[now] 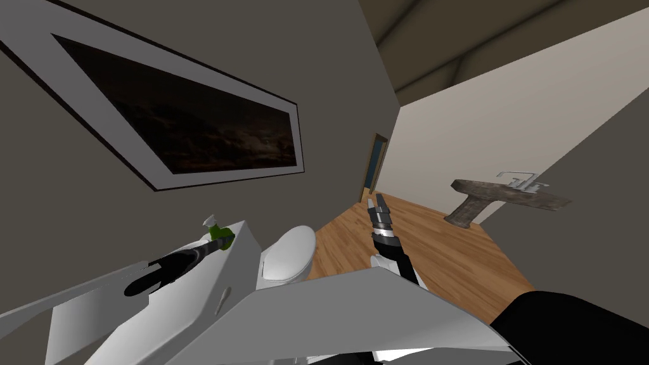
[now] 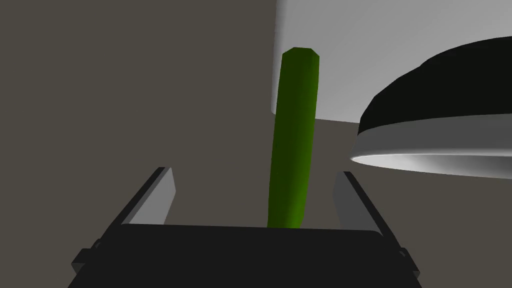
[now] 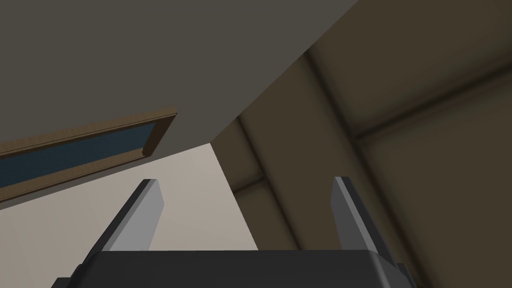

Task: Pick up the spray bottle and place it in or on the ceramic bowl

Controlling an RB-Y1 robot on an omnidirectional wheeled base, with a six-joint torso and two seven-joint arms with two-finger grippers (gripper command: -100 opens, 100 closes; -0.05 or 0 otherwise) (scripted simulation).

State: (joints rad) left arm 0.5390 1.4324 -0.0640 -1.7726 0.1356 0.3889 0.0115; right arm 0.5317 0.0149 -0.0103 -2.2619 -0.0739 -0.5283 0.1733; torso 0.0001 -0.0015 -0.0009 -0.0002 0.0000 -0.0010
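Spread wide, the left gripper straddles the green spray bottle. Neither blade presses it, and the bottle's body rises between them, closer to one. It stands on the white toilet tank against the grey wall, with its pale cap uppermost. Just beside it is a dark rounded shape with a light grey rim. The right gripper, fingers parted and holding nothing, hangs over the wood floor, well apart.

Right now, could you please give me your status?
Left hand open around green spray bottle, not gripping. Right hand open. Bowl close by bottle.
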